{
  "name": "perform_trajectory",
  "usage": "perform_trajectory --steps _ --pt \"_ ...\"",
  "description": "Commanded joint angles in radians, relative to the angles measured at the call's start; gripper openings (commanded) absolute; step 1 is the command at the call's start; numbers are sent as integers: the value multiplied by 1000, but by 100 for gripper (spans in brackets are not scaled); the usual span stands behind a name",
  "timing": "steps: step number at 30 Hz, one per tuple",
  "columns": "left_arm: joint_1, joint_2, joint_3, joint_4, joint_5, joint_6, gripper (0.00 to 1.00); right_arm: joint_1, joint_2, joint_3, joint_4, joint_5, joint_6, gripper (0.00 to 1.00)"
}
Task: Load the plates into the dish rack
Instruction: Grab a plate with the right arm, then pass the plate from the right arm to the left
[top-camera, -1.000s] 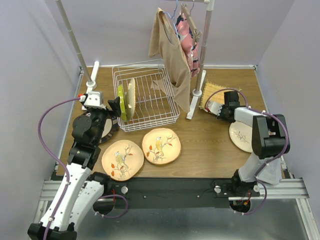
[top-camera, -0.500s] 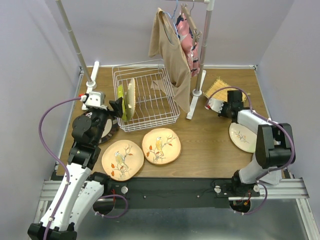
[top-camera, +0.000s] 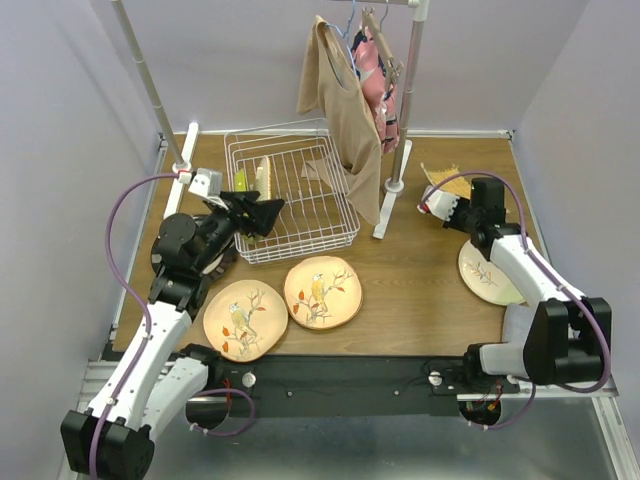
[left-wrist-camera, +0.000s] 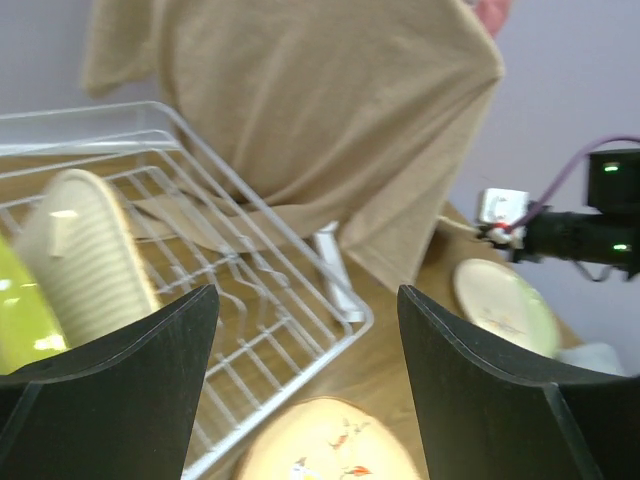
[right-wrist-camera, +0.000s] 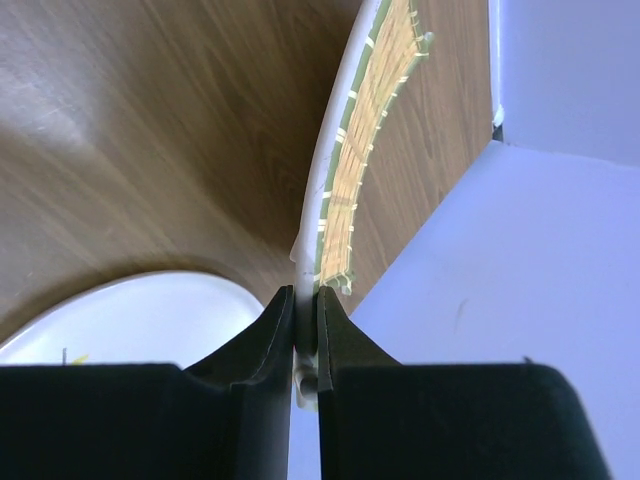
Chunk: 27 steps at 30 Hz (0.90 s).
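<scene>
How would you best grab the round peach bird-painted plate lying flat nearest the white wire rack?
Probably by the rim at its right edge, coming in low from that side. The round peach bird-painted plate lies flat on the wooden table, so only the rim can be pinched, and the second peach plate crowds its left.
</scene>
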Motion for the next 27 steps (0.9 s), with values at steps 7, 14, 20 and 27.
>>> perform_trajectory --steps 7,14,20,27 --pt "-73 88 15 135 189 -345 81 -3 -87 20 -114 -103 1 1" --pt "-291 187 27 135 127 -411 81 -2 -160 52 -218 -167 -22 1" --pt "-493 348 81 132 -24 -579 81 4 -260 26 -277 -227 -16 1" --pt "-639 563 196 121 -240 -812 82 24 -326 -11 -320 -269 12 1"
